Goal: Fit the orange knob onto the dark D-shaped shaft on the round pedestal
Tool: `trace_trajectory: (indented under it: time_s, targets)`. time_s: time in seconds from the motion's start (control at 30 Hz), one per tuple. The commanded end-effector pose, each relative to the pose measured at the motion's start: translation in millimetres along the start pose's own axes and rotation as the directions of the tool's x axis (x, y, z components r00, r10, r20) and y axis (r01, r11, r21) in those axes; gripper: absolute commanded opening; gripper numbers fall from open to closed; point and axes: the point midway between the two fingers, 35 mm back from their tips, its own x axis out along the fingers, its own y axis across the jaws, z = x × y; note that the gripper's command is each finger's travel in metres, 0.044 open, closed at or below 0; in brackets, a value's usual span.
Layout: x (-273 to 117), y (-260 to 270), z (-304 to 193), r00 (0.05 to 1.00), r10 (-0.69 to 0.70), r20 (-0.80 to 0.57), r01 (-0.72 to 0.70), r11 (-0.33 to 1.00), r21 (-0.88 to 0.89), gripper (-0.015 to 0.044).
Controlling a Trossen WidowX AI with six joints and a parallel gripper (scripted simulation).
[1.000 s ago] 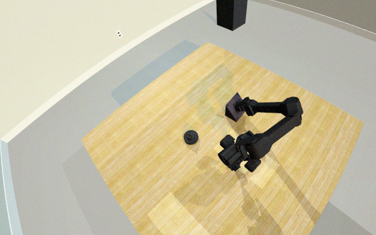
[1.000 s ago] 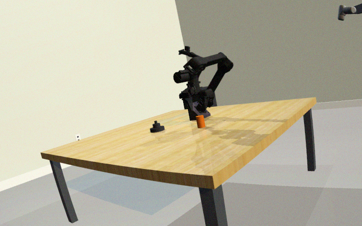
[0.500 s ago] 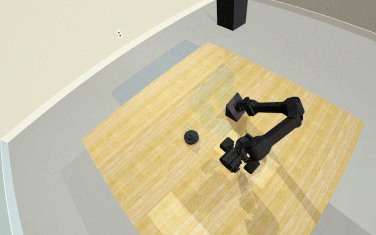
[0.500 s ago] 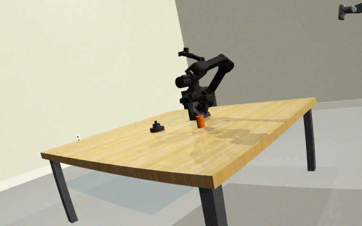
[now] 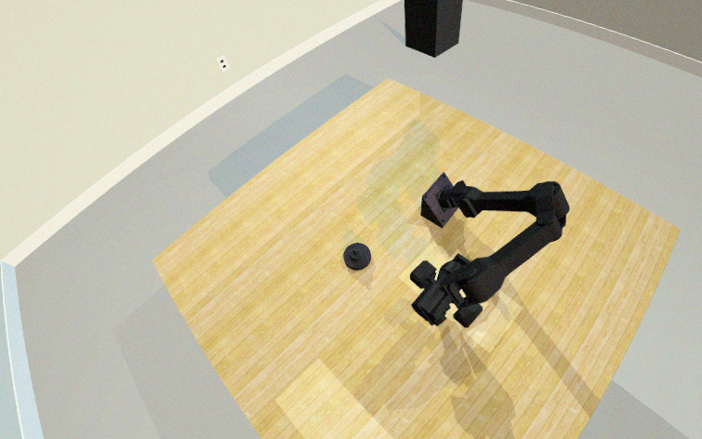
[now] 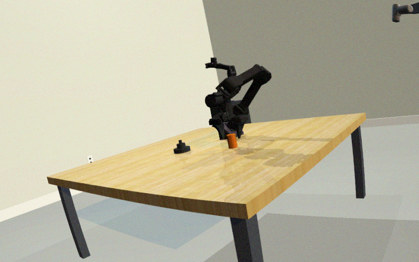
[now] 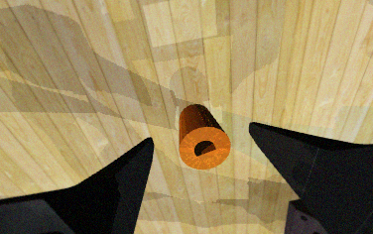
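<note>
The orange knob (image 6: pixel 232 141) (image 7: pixel 215 160) stands upright on the wooden table. Its D-shaped hole faces up in the wrist view, with the flat side toward the lower right. In the top view the arm hides it. My gripper (image 6: pixel 230 137) (image 7: pixel 200 134) is open and points down just above the knob. In the wrist view the knob appears between the two separated fingertips, touching neither. The dark round pedestal (image 5: pixel 363 262) (image 6: pixel 182 150) stands apart from the knob, with its short shaft (image 5: pixel 354 254) (image 6: pixel 180 142) upright and bare. The shaft's flat side cannot be made out.
The arm's base (image 5: pixel 436 209) is bolted to the table (image 5: pixel 287 218) (image 6: pixel 139 175), behind the gripper in the exterior view. In the top view the pedestal lies to the left of the gripper. Shadows of the arm fall across the wood.
</note>
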Motion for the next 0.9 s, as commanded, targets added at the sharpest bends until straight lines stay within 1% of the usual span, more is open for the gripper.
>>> trace_trajectory:
  time_s: [0.0,0.6,0.87]
  targets:
    - [6.7,-0.7,-1.3,1.0,0.005,-0.003,-0.005,1.0,0.008,0.044]
    - [32.5,0.4,-3.3,1.0,0.01,-0.002,-0.01,1.0,0.009,0.044]
    - [32.5,0.4,-3.3,1.0,0.01,-0.002,-0.01,1.0,0.009,0.023]
